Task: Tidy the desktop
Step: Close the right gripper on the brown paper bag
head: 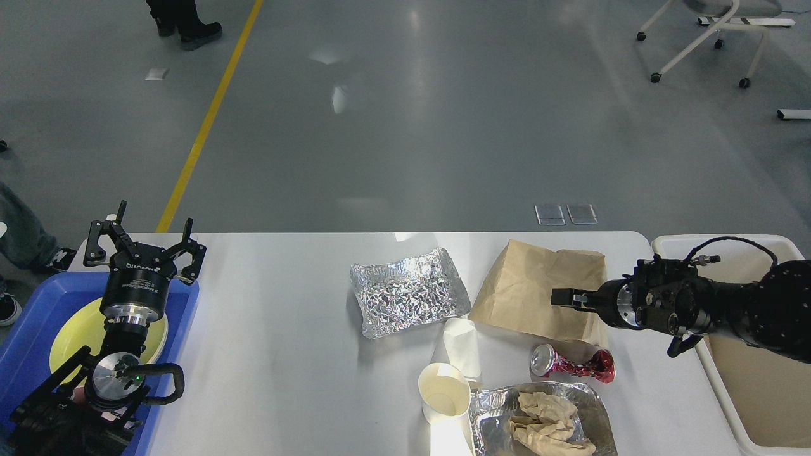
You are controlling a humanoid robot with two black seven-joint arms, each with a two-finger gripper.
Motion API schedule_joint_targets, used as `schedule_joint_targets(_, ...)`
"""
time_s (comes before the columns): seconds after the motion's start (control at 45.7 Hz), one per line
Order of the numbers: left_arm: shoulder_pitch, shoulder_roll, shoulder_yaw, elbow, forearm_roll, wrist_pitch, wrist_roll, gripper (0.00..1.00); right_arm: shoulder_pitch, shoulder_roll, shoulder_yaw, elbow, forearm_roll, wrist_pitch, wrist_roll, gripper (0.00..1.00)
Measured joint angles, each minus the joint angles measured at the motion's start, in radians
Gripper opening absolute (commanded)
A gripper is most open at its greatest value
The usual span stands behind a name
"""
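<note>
The white desktop point(272, 354) holds a crumpled foil sheet point(408, 291), a flat brown paper bag point(538, 288), a crushed red can point(573, 364), a white paper cup point(443, 392) with a white wrapper point(462, 342) behind it, and a foil tray point(494, 418) with crumpled brown paper point(548, 421). My left gripper point(146, 231) is open and empty above the far end of the blue tray point(31, 329). My right gripper point(561, 297) points left, low over the paper bag's right part; it is seen side-on and dark, so its fingers cannot be told apart.
A yellow plate point(73, 329) lies in the blue tray at the left. A cream plastic bin point(754, 380) stands against the desktop's right edge. A wheeled chair point(703, 38) and a person's feet point(184, 25) are on the grey floor beyond.
</note>
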Motion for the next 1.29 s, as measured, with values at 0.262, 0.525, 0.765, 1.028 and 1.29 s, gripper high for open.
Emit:
schedule_joint_targets(0.262, 0.000, 0.000, -0.001, 0.000, 0.000, 0.000, 0.000, 0.97, -0.030, 0.005, 0.000, 0.003, 0.000, -0.056, 0.000, 0.29)
schedule_joint_targets(0.525, 0.000, 0.000, -0.001, 0.000, 0.000, 0.000, 0.000, 0.97, -0.034, 0.008, 0.009, 0.011, 0.083, -0.055, -0.007, 0.00)
schedule_joint_targets(0.765, 0.000, 0.000, -0.001, 0.000, 0.000, 0.000, 0.000, 0.97, -0.027, 0.011, 0.008, 0.017, 0.134, -0.031, -0.035, 0.00)
schedule_joint_targets(1.028, 0.000, 0.000, -0.001, 0.000, 0.000, 0.000, 0.000, 0.97, -0.017, 0.001, 0.008, 0.043, 0.138, -0.027, -0.037, 0.00)
schedule_joint_targets(1.29, 0.000, 0.000, 0.000, 0.000, 0.000, 0.000, 0.000, 0.97, 0.045, -0.028, 0.008, 0.090, 0.146, 0.006, -0.038, 0.00)
